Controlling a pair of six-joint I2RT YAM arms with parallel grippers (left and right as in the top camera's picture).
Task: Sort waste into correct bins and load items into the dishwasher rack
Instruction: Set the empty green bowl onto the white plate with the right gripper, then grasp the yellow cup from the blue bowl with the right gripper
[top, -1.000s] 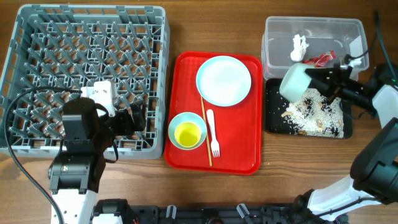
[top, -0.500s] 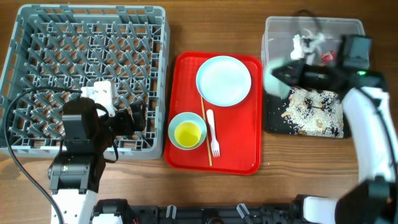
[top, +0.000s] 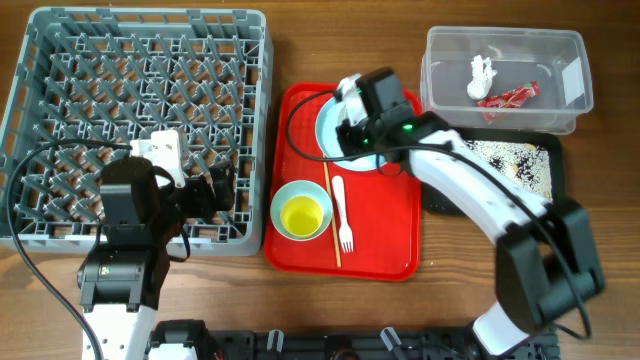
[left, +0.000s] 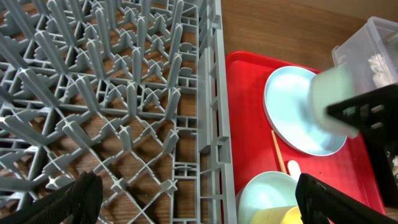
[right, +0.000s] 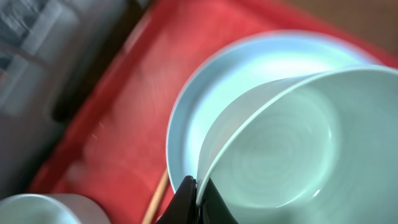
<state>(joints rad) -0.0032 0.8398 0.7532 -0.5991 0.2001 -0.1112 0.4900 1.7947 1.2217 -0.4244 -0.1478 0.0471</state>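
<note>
Right pincer (right: 194, 190) had swung off the shallow black rectangular tray (top: 553, 150), clenched on a pale blue-green round bowl (right: 280, 149), white round plate (right: 249, 62) below it, presumably for racking.

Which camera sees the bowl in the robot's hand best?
The right wrist camera: the bowl fills the picture, showing its empty inside. The left wrist camera shows only its blurry side; overhead, the arm mostly hides it.

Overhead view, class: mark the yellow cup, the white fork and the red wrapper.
yellow cup (top: 301, 214), overhead view, its inside bottom.
white fork (top: 341, 205), overhead view, middle of the handle.
red wrapper (top: 510, 96), overhead view, its crumpled middle.
</note>
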